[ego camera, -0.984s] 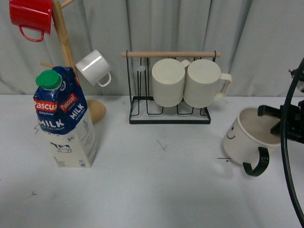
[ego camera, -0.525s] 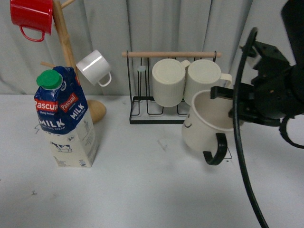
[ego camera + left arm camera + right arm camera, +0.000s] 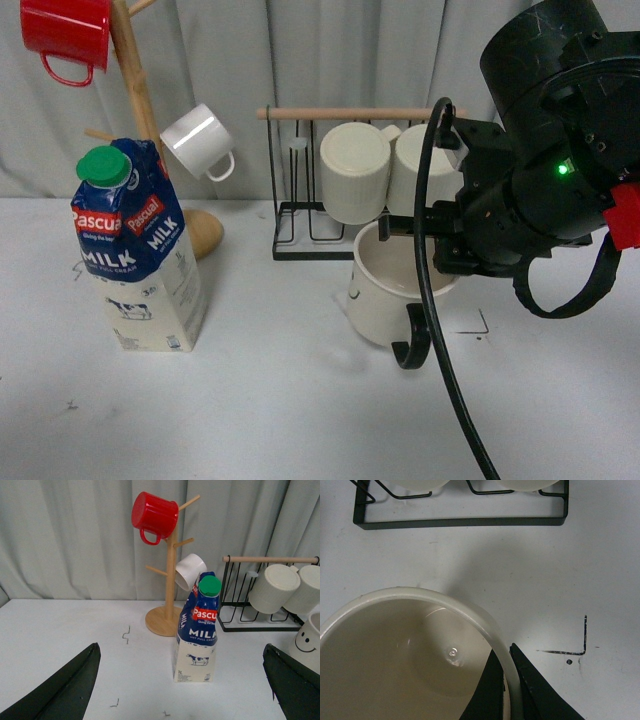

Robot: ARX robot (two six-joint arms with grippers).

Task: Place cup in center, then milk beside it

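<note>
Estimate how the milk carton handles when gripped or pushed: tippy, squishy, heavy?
The milk carton is tall on a narrow base, so a high push would probably tip it. Its paperboard walls likely dent under a hard squeeze. The green cap is on, so possibly full and heavy.

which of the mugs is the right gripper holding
The wide cream cup with the black handle; the right gripper pinches its rim. The ribbed mugs, white mug and red mug hang untouched.

The right arm (image 3: 545, 150) is bulky matte black, bearing a small green light (image 3: 562, 169), a red block (image 3: 626, 216), a thick black cable (image 3: 432, 300) and tapered black fingers (image 3: 535, 702).
</note>
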